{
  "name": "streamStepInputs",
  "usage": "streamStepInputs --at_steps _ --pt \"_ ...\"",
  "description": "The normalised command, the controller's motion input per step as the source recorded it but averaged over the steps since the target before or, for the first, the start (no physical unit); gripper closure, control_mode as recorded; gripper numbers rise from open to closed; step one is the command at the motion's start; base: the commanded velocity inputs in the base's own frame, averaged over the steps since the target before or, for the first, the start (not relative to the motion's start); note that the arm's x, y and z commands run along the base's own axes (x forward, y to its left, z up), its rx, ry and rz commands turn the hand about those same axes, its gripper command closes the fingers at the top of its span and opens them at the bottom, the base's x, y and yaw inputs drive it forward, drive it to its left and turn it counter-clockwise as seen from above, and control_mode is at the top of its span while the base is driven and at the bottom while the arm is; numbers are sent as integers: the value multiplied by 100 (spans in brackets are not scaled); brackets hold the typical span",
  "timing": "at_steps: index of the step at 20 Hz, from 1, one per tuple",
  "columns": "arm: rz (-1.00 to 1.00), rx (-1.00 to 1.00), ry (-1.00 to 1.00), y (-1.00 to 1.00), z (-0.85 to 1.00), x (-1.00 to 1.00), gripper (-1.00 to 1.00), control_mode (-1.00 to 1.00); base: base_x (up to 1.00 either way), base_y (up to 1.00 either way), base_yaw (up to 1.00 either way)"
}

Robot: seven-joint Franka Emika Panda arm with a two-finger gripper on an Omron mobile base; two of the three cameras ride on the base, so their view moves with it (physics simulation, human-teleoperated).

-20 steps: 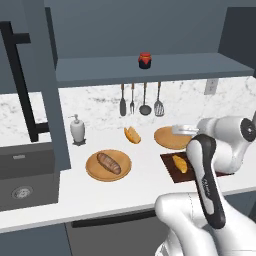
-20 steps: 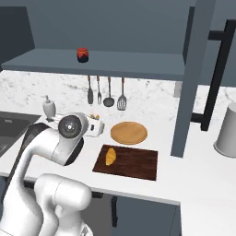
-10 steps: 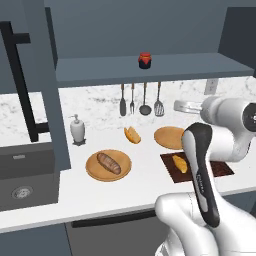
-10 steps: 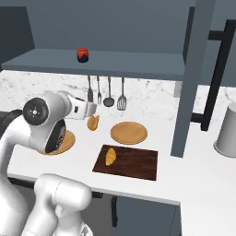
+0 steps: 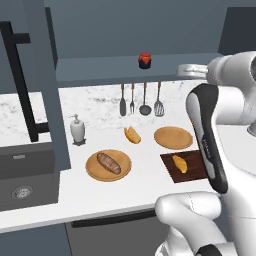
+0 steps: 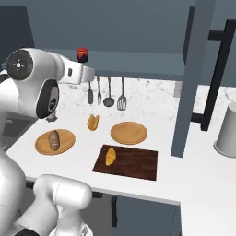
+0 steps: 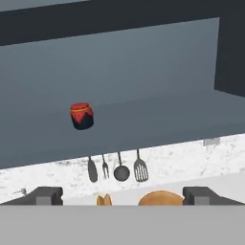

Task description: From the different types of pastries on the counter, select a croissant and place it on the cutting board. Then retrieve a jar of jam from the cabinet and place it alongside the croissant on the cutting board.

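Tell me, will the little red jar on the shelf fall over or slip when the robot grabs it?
Probably not. The jar of jam looks short and wide, standing upright on the flat cabinet shelf, so a tip seems unlikely. It looks hard and round-sided, so it might slip a little. The gripper is open and empty.

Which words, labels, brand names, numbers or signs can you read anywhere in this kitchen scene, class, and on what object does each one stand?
None can be read.
The jar of jam on the cabinet shelf has a dark band but no lettering.
The soap dispenser on the counter is plain white.
The cutting board, croissant and hanging utensils carry no marks.
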Motion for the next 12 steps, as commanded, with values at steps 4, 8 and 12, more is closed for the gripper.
streamStepInputs --at_steps 4,8,12 --pt "34 -1 -23 2 15 -4 -100 -100 0 0 0" --pt "22 -1 -2 26 0 0 -100 -100 0 0 0" --pt "-2 0 1 26 -1 16 -100 -100 0 0 0"
